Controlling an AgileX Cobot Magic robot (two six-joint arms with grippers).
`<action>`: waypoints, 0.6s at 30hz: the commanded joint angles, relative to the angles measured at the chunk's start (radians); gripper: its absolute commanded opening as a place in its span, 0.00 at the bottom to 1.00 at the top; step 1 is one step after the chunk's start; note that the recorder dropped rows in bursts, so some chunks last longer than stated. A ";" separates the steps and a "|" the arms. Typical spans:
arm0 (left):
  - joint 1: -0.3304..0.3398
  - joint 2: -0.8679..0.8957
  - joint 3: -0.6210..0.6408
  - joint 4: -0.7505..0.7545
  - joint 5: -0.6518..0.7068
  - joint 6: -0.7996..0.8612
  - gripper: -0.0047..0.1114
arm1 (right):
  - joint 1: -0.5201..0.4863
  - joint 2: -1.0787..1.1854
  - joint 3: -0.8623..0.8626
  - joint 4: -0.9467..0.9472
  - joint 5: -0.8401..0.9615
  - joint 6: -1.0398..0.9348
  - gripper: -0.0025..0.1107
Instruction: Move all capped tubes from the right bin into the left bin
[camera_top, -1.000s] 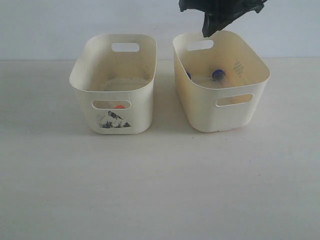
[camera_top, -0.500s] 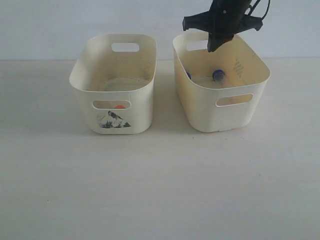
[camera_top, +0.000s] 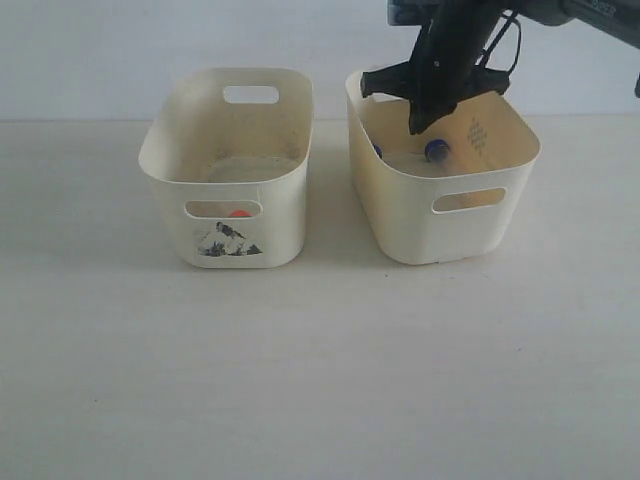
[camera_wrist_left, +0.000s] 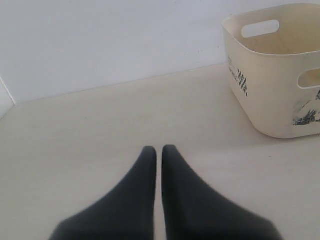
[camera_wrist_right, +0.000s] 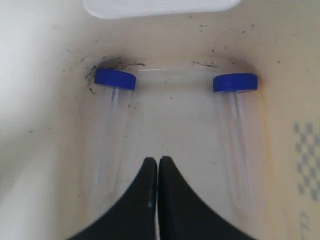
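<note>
Between the two blue-capped tubes (camera_wrist_right: 111, 125) inside the right bin (camera_top: 470, 215), right pincer (camera_wrist_right: 158, 161), tips together, empty.

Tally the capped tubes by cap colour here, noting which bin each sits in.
Blue-capped tubes: 2, lying in the right bin.
Orange-capped tube: 1, in the left bin; only its cap shows.
Total: 3 tubes.

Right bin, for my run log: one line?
right hand shut, over cream-yellow plastic bin; two blue-capped clear tubes inside; orange cap in pale pictured bin; left hand shut
</note>
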 joint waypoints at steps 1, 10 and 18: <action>-0.001 0.000 -0.004 -0.004 -0.009 -0.013 0.08 | -0.009 0.017 -0.005 -0.009 -0.007 -0.019 0.02; -0.001 0.000 -0.004 -0.004 -0.009 -0.013 0.08 | -0.013 0.036 -0.005 -0.013 -0.067 -0.023 0.02; -0.001 0.000 -0.004 -0.004 -0.009 -0.013 0.08 | -0.030 0.040 -0.005 -0.012 -0.061 -0.060 0.02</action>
